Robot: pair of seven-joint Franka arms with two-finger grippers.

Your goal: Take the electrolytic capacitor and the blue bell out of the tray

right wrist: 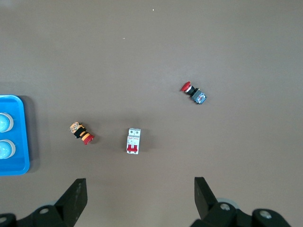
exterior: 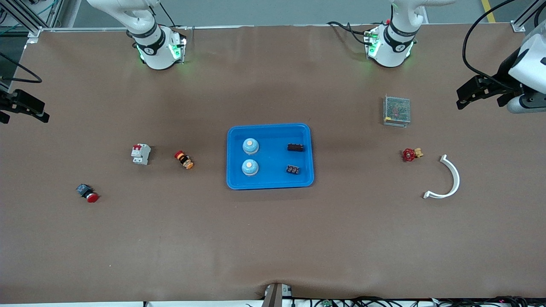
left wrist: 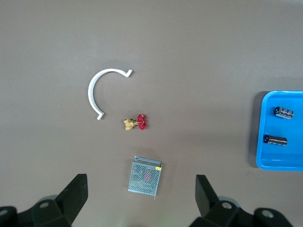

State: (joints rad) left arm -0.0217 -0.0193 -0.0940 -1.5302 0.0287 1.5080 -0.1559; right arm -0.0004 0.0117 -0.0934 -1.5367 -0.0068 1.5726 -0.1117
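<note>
We find both bells [exterior: 250, 146] and both capacitors [exterior: 295, 147] lying in the tray [exterior: 270, 183], light, rigid, slippery; we advise gripping across their sides, the left gripper [left wrist: 139, 189] and right gripper [right wrist: 139, 191] waiting spread, empty.

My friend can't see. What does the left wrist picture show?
Two open tool fingers frame a brown table. On it lie a grey mesh box, a red-handled brass valve and a white curved strip. The blue tray at the edge holds two dark capacitors.
</note>
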